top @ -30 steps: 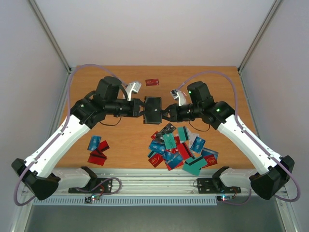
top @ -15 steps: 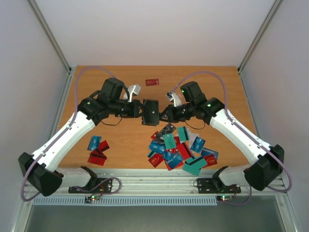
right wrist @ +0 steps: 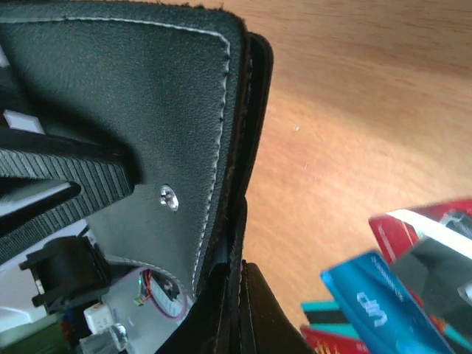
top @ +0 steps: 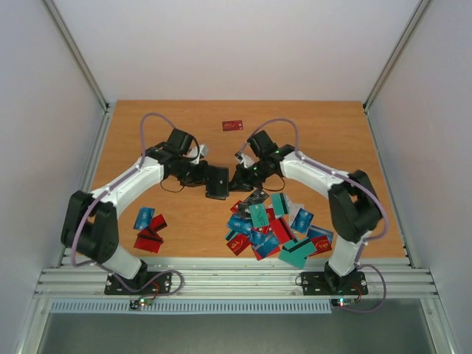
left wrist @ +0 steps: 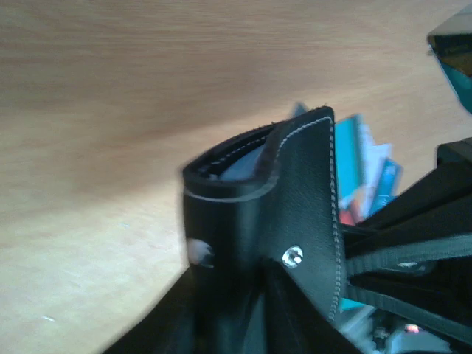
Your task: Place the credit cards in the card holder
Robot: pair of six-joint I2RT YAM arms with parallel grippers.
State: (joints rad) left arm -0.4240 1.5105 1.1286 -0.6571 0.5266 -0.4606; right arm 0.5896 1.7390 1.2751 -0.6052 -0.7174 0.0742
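right hand [top: 233,180] pinches the card holder [top: 217,184]; our left hand [top: 206,179] meets it, grip we cannot tell.

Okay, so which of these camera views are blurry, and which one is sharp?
Top external view: sharp, evenly lit, only soft shadows. Left wrist view: the card holder is close and soft, smeared toward the bottom left. Right wrist view: its stitching is fairly crisp, but the blue card is blurred.

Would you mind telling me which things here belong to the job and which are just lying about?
Job: card holder; card pile; smaller card group; lone red card.
Just there: table; front rail.
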